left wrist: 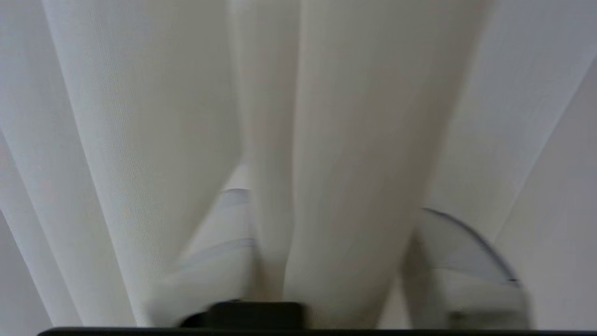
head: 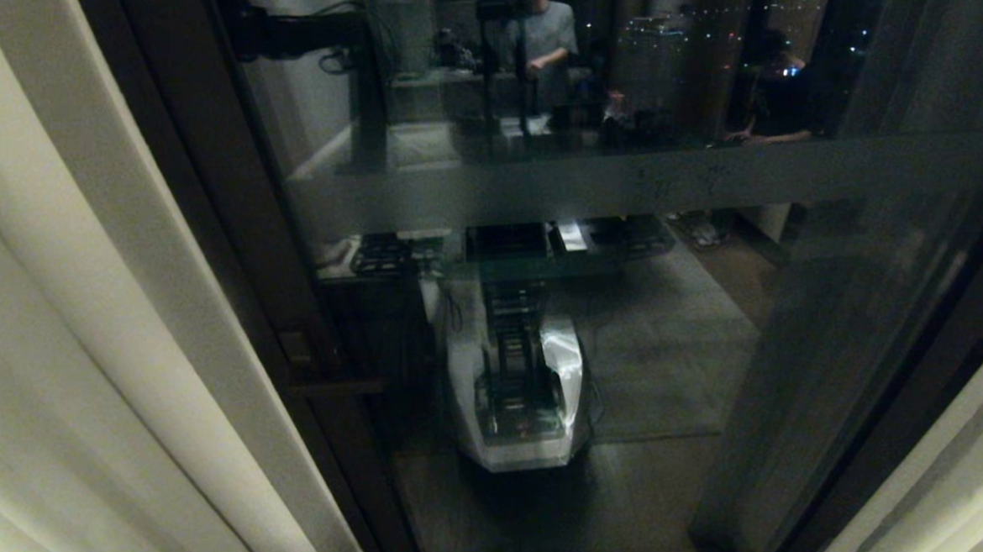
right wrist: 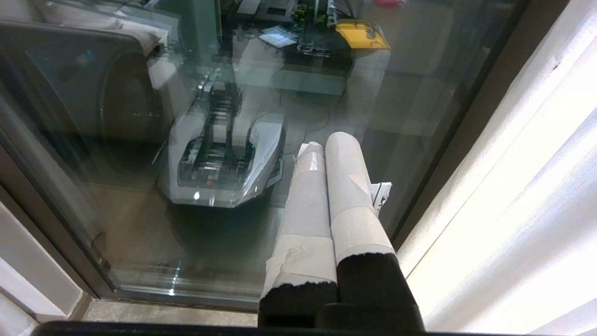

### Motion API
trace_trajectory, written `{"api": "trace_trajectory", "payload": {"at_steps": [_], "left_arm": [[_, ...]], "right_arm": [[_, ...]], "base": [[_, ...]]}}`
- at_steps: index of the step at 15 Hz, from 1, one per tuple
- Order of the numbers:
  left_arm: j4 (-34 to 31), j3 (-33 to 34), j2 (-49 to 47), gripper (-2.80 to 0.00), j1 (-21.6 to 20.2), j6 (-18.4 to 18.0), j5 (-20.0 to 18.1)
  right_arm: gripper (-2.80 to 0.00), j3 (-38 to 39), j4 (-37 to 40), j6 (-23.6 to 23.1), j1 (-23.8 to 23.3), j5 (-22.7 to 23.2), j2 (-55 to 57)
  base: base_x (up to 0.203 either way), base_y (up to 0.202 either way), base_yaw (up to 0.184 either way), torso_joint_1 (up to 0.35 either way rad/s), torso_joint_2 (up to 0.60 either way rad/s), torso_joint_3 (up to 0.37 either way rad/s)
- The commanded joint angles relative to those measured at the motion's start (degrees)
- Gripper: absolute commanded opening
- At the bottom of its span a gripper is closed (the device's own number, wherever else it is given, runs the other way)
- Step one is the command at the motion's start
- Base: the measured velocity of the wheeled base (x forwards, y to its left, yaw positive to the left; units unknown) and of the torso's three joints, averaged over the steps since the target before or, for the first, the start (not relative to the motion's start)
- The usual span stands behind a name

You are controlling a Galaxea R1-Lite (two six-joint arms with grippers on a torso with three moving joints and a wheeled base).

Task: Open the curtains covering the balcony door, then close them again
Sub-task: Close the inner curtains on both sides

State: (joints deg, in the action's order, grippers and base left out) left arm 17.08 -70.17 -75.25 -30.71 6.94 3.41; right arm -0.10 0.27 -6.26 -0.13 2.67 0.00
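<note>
Left gripper (left wrist: 326, 261): fingers (left wrist: 459, 252) set either side of a pleat of the curtains (left wrist: 354, 140), partly closed; firm grip cannot be confirmed. Fabric: cream, finely woven, long vertical folds. Right gripper (right wrist: 329, 186): two taped fingers pressed together, empty, hanging before the glass. Count: two curtain panels, left panel (head: 67, 374) and right panel (head: 964, 470), drawn aside. Between them stands one balcony door (head: 627, 302), dark-framed, with one frosted band (head: 621, 183). No legible writing.
</note>
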Motion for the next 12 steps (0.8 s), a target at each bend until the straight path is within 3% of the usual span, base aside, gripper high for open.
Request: {"api": "trace_trajectory", "payload": {"at_steps": [1, 8, 12], "left_arm": [[0.1, 0.1, 0.3, -2.80, 0.2, 0.0, -0.2], [0.1, 0.7, 2.2, -2.80, 0.5, 0.0, -5.1], [0.0, 0.7, 4.2, -2.80, 3.7, 0.1, -6.0]], "right_arm": [[-2.80, 0.0, 0.0, -0.1, 0.0, 0.1, 0.1], [-2.80, 0.0, 0.0, -0.1, 0.0, 0.1, 0.1], [-2.80, 0.0, 0.0, -0.1, 0.0, 0.1, 0.1]], "base": [[0.000, 0.000, 0.000, 0.000, 0.00, 0.000], [0.000, 0.000, 0.000, 0.000, 0.00, 0.000], [0.000, 0.000, 0.000, 0.000, 0.00, 0.000]]}}
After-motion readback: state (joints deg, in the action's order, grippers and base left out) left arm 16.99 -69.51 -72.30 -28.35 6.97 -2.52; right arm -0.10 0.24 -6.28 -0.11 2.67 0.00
